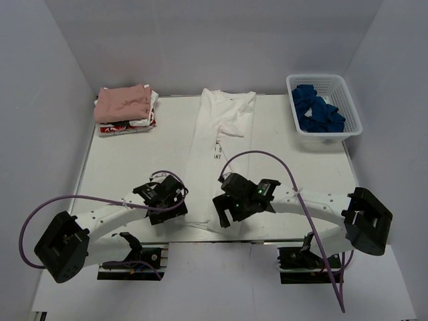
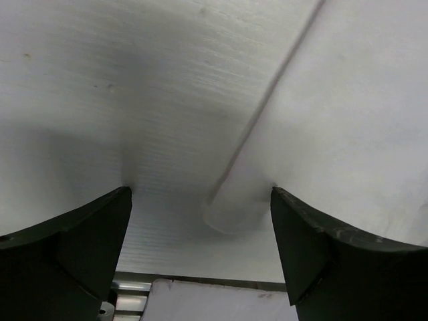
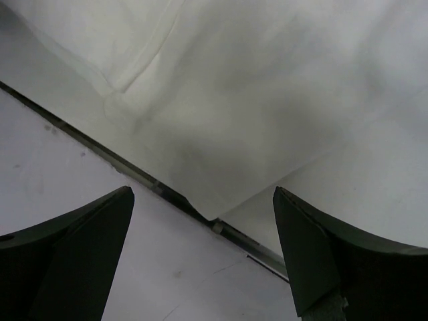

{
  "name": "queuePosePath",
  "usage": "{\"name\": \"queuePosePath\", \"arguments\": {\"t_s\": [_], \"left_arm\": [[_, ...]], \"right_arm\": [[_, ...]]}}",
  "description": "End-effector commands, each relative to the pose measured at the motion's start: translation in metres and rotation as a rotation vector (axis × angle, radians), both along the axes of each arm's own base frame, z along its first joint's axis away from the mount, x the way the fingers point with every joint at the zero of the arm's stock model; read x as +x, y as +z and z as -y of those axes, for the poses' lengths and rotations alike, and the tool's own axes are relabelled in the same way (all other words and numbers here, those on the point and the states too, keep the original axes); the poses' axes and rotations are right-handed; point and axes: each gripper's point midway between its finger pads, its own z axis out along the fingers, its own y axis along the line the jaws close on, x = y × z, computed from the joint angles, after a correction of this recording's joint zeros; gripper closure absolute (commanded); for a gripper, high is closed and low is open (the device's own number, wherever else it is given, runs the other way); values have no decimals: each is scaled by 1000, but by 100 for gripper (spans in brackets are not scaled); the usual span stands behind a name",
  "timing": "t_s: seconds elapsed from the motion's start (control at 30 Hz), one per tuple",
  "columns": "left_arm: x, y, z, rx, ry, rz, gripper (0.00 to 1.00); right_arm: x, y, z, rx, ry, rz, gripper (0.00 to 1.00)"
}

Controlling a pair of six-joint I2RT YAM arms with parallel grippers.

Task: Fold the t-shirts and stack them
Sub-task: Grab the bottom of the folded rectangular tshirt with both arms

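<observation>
The large white t-shirt (image 1: pixel 215 157) lies in the middle of the table, folded lengthwise into a long strip, with dark lettering showing on it. My left gripper (image 1: pixel 176 207) is open, low over the strip's near left corner. In the left wrist view (image 2: pixel 200 194) a rounded corner of the white shirt (image 2: pixel 348 120) lies between the open fingers. My right gripper (image 1: pixel 223 215) is open over the near right corner. In the right wrist view (image 3: pixel 202 192) the shirt (image 3: pixel 267 100) ends at the table's front edge. The dusty-pink t-shirt (image 1: pixel 122 102) lies folded on the white-and-red one (image 1: pixel 127 126) at the back left.
A white basket (image 1: pixel 348 124) with blue cloths (image 1: pixel 316 109) stands at the back right. The table (image 1: pixel 134 167) ends in a metal edge (image 3: pixel 80 137) just under both grippers. Purple cables loop over both arms.
</observation>
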Motion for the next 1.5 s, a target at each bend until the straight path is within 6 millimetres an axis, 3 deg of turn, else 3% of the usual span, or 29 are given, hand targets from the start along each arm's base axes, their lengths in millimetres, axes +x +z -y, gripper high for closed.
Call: {"name": "queuePosePath", "arguments": {"t_s": [0.0,0.13,0.27,0.43,0.5,0.57,0.6,0.67,0.7,0.83,0.9,1.0,1.07,1.17,1.2,1.27,1.3,1.33,1.37,1.43,1.47], "left_arm": [[-9,-4,20,-124,-53,-29,7],[-14,-3,26,-181,-70,-25,18],[-16,-5,31,-218,-106,-16,34],[-21,-10,35,-225,-126,-56,67],[-29,-17,30,-206,-124,-94,82],[-31,-18,28,-199,-123,-102,91],[-31,-18,28,-199,-123,-102,97],[-29,-17,30,-203,-133,-93,100],[-28,-15,31,-209,-134,-86,100],[-21,-4,34,-216,-142,-58,100],[-13,8,42,-239,-155,-23,100],[3,23,46,-236,-154,34,100],[25,45,57,-247,-142,113,100],[58,63,64,-207,-109,179,100],[71,79,71,-208,-100,212,100],[86,72,67,-133,-68,191,100],[102,86,71,-137,-46,217,100],[112,88,69,-112,-25,227,100],[122,89,66,-93,-10,231,100],[149,97,72,-82,3,251,100],[162,102,71,-78,16,262,100]], "right_arm": [[-14,-6,8,-79,-13,11,10],[-37,-12,8,-115,102,50,10],[-43,-24,13,-196,166,105,10],[-40,-37,18,-263,191,160,10],[-36,-44,19,-280,190,178,14],[-34,-48,20,-295,192,191,19],[-32,-53,20,-298,188,199,29],[-27,-55,22,-309,174,222,42],[-24,-55,22,-313,167,237,63],[-23,-56,26,-331,145,234,88],[-20,-49,25,-311,105,239,97],[-11,-38,24,-293,55,273,100],[5,-23,21,-279,0,334,100],[37,-9,22,-263,-90,389,100],[48,-7,26,-267,-121,391,100],[70,2,23,-234,-185,402,100],[77,8,18,-210,-189,395,100],[98,14,24,-193,-258,402,100],[109,25,15,-159,-281,417,100],[133,35,23,-157,-335,449,100],[147,41,16,-139,-355,471,100]]}}
